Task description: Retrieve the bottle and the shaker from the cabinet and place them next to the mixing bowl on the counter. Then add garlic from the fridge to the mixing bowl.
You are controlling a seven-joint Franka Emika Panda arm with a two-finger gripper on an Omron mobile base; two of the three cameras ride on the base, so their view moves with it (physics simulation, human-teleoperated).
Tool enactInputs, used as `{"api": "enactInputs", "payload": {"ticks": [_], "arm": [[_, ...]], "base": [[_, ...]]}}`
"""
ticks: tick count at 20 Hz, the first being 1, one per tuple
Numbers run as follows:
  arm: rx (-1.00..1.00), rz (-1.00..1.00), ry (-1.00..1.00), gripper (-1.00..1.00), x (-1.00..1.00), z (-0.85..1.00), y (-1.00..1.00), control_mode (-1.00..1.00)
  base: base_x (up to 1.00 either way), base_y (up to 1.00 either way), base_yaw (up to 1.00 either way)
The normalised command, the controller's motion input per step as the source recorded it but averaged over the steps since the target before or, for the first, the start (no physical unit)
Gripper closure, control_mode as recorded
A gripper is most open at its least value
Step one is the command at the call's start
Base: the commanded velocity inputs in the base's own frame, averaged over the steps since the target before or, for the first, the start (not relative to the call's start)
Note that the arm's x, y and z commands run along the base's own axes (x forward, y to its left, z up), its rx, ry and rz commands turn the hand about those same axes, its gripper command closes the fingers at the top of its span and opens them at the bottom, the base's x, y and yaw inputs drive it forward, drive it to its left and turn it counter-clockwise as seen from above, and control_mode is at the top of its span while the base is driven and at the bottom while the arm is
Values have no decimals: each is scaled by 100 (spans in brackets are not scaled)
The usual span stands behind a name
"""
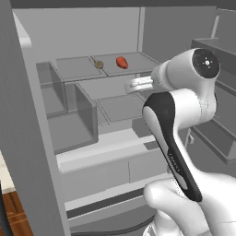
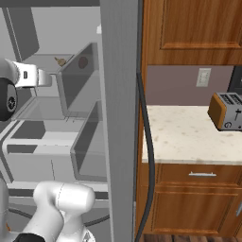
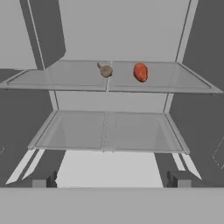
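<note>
the fridge (image 1: 32,115) stands open in front of the arm, and the garlic (image 3: 105,70) lies on the upper glass shelf (image 3: 70,76), near the seam down the shelf's middle. just beside it, on the far side of that seam, sits a red, rounded item (image 3: 140,72) that looks like a tomato or pepper. the gripper (image 3: 111,186) faces the fridge interior from outside, above the level of the lower shelf (image 3: 105,131), and its fingers (image 3: 43,179) are spread fully apart with nothing between them. it is well apart from the garlic, which sits higher and deeper in.

judging from this, the garlic fetch is the step in hand, and the reach has not yet begun in earnest.

the main risks come from the climb to the upper shelf. the fingers have to rise past the front edge of the upper shelf; a straight push forward from here would likely strike glass rather than clear it. the garlic is small and rounded, so a grip that closes off centre may squirt it away across the smooth shelf, possibly into the red item or toward the back wall. the red item is close enough to the garlic that wide-spread fingers could nudge it or close on the wrong thing. the arm's elbow (image 1: 203,69) also rides near the fridge's door bins (image 1: 69,108), so a wide swing could clip them.
</note>
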Motion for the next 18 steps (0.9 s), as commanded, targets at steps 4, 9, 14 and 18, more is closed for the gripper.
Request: {"api": "enactInputs", "payload": {"ticks": [4, 9, 14, 18], "arm": [[0, 0, 12, -100, 7, 52, 1, -100], [0, 5, 17, -100, 23, 0, 6, -100], [0, 2, 9, -100, 35, -24, 0, -100], [0, 0, 3, -100, 23, 0, 0, -100]], "base": [[0, 0, 0], [0, 0, 0], [0, 0, 0], [0, 0, 0]]}}
